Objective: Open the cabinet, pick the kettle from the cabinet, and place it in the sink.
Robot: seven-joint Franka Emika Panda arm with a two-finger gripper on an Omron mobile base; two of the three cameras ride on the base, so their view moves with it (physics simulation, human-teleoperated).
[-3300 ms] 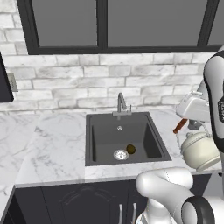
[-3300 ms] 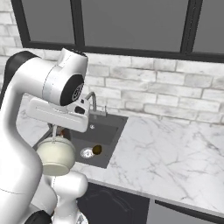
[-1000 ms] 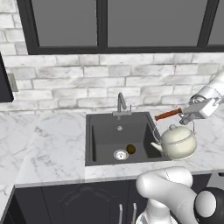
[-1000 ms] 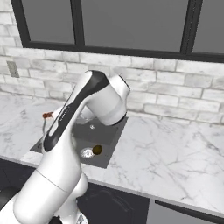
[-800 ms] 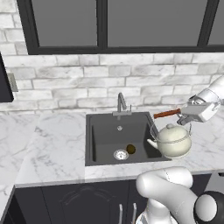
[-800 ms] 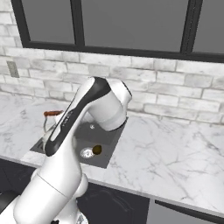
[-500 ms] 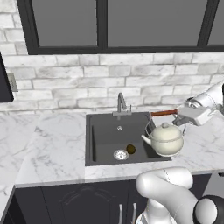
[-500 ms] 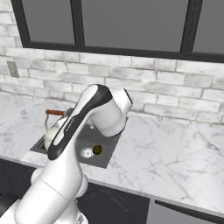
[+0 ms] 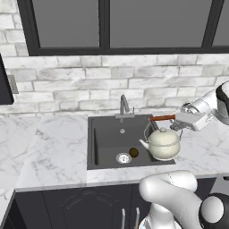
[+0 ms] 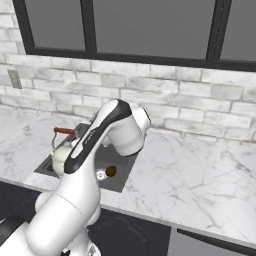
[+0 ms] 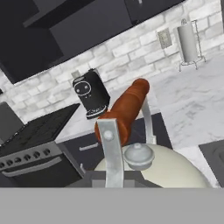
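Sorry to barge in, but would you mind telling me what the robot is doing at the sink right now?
The white arm is carrying the kettle by the metal strap at one end of its reddish-brown handle, with the gripper shut on that strap. The kettle hangs over the right end of the sink, still in the air above the rim. A small dark object lies beside the drain. The faucet stands behind the basin.

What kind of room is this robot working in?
Most likely a home kitchen, computer-rendered. A dark sink with a chrome faucet is set in a marble counter, a stove and black coffee machine stand nearby, and a cream kettle hangs over the basin.
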